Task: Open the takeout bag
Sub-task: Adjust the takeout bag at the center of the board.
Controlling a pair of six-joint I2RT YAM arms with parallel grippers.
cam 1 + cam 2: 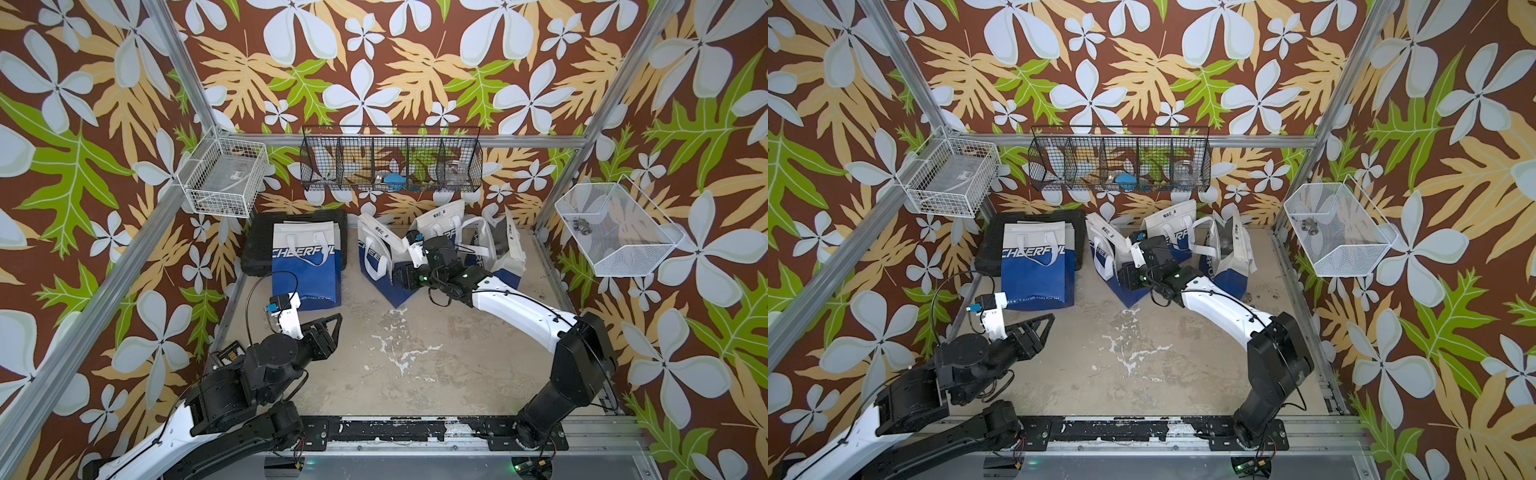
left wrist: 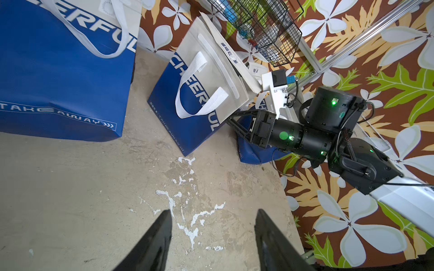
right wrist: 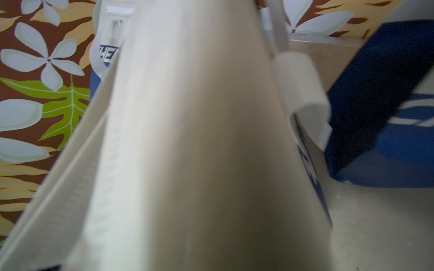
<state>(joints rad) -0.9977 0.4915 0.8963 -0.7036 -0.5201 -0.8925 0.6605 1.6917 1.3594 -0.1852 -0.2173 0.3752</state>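
Blue-and-white fabric takeout bag (image 1: pixel 374 266) sits rear-centre on the worn beige tabletop (image 1: pixel 415 353). We see the right gripper (image 2: pixel 237 124) right against it, jaws hidden, can't tell. Left gripper (image 2: pixel 213 212) spread wide, empty.

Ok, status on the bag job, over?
Left pincer open, idle over the table. Right pincer at edge of middle takeout bag, grip unclear. Neighbouring bag crowds close beside.

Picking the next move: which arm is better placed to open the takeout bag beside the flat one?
Probably right: the right gripper sits at that takeout bag, while the left gripper hangs open over bare table, apart from it.
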